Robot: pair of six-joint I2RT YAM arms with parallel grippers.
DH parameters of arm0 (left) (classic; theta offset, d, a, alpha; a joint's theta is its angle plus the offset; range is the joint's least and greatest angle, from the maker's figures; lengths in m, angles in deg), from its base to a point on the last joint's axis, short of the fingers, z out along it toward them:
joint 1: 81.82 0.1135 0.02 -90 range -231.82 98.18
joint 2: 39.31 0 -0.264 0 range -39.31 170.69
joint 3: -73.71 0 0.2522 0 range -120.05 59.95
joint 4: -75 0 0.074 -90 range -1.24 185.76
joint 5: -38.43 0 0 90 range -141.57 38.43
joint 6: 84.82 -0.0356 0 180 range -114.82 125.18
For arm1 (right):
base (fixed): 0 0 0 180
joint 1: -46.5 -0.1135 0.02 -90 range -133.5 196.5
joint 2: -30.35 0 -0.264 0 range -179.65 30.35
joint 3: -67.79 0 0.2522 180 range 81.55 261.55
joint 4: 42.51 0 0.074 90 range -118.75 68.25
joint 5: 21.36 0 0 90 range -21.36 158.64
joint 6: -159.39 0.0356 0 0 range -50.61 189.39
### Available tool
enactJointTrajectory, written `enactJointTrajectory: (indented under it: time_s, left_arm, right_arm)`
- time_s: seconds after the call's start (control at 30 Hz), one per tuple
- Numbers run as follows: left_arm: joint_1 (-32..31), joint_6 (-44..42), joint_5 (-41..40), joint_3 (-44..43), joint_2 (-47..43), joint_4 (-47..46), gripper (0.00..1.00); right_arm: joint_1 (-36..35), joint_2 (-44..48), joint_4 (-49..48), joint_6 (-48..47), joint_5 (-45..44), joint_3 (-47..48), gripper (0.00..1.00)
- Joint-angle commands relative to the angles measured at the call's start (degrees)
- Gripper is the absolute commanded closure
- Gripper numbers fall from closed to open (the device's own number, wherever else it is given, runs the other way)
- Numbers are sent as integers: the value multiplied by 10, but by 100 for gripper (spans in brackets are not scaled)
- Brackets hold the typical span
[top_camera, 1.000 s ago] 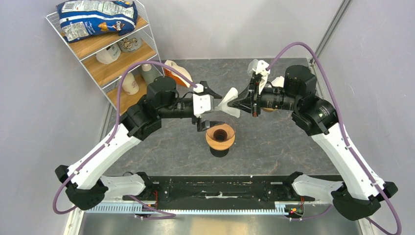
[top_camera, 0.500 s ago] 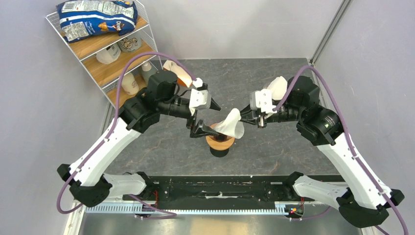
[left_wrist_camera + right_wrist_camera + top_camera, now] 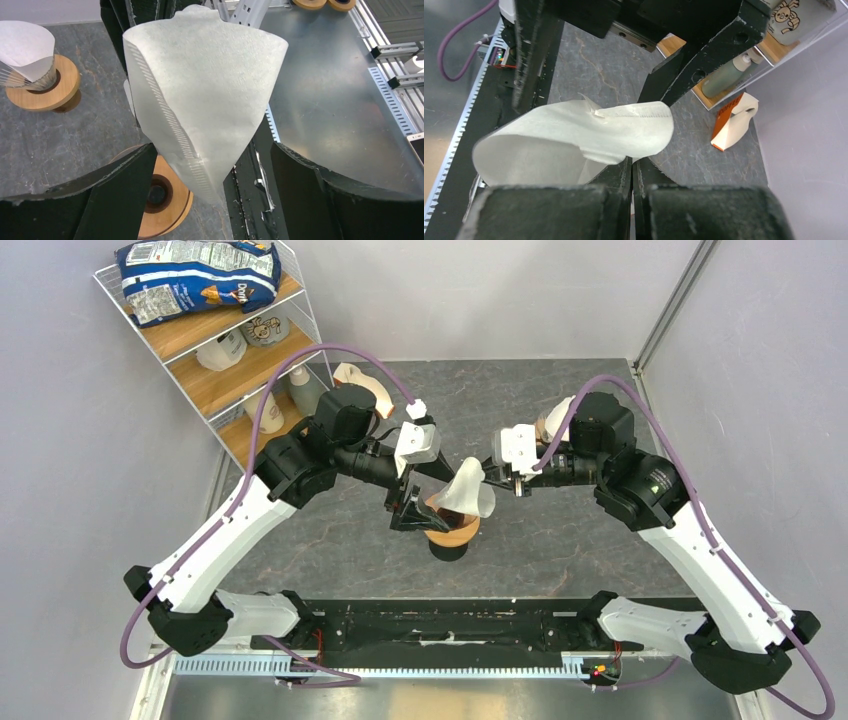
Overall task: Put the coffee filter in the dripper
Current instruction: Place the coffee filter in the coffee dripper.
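Top external view, right claw [image 3: 496, 479] pinching coffee filter [image 3: 468, 490] over dripper [image 3: 452, 533], left claw [image 3: 424, 496] spread wide, both reaching inward

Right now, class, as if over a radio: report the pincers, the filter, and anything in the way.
Right pincer shut on the coffee filter. Left pincer open, straddling it. Coffee filter hangs above the dripper, not seated.

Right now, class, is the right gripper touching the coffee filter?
Touching. The right wrist view shows the right gripper shut, the coffee filter pinched between its fingers.
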State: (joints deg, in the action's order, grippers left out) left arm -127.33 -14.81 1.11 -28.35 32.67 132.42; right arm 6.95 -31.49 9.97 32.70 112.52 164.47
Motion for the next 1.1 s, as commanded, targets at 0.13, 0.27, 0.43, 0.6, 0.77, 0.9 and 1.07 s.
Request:
enactJointTrajectory:
  time_s: [0.13,0.27,0.43,0.6,0.77,0.9,1.07]
  left_arm:
    - [-3,107,-4,12,-10,-60,6]
    - [-3,156,1,19,0,-99,13]
    - [-3,153,12,29,-3,-98,42]
    - [-3,130,12,41,-15,-90,55]
    - [2,94,-33,53,-39,-53,11]
    - [68,100,-68,92,-81,-43,8]
    - [216,131,-54,106,-107,-21,7]
  right_arm:
    - [-13,19,-10,-22,-34,5,100]
    - [-25,25,-28,-25,-46,0,100]
    - [-28,26,-30,-11,-64,4,100]
    - [-28,28,-25,10,-76,7,100]
    - [-28,14,15,50,-117,35,100]
    - [-28,-21,128,86,-133,105,100]
    - [-29,-99,304,121,-145,195,100]
